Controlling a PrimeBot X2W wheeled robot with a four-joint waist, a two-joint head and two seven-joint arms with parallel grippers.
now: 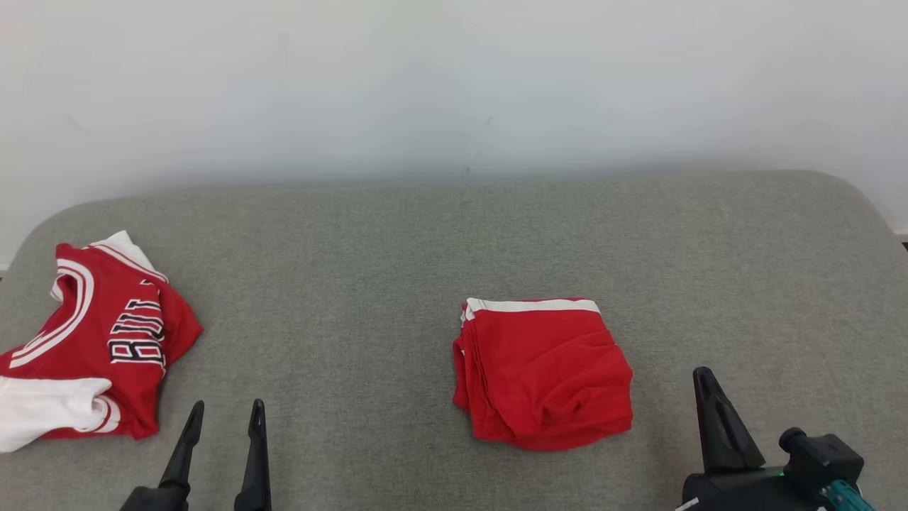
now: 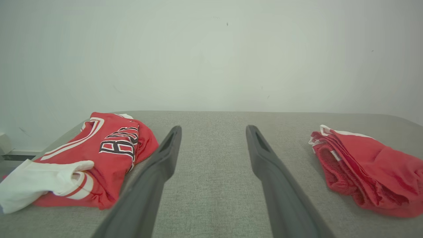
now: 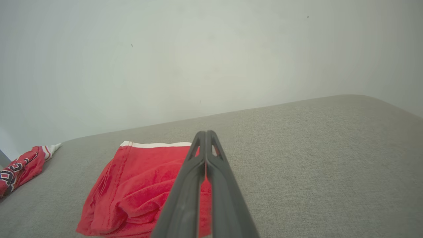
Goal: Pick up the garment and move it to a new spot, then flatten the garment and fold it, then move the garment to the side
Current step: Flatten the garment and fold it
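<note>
A red garment with a white band lies folded into a small square near the middle of the grey upholstered surface. It also shows in the left wrist view and the right wrist view. My right gripper is shut and empty, just right of the folded garment and apart from it; its closed tips point past the garment's right edge. My left gripper stands open and empty at the lower left, with bare fabric between its fingers.
A second garment, a crumpled red and white jersey with dark lettering, lies at the far left beside my left gripper. A pale wall rises behind the surface. The surface's corners are rounded.
</note>
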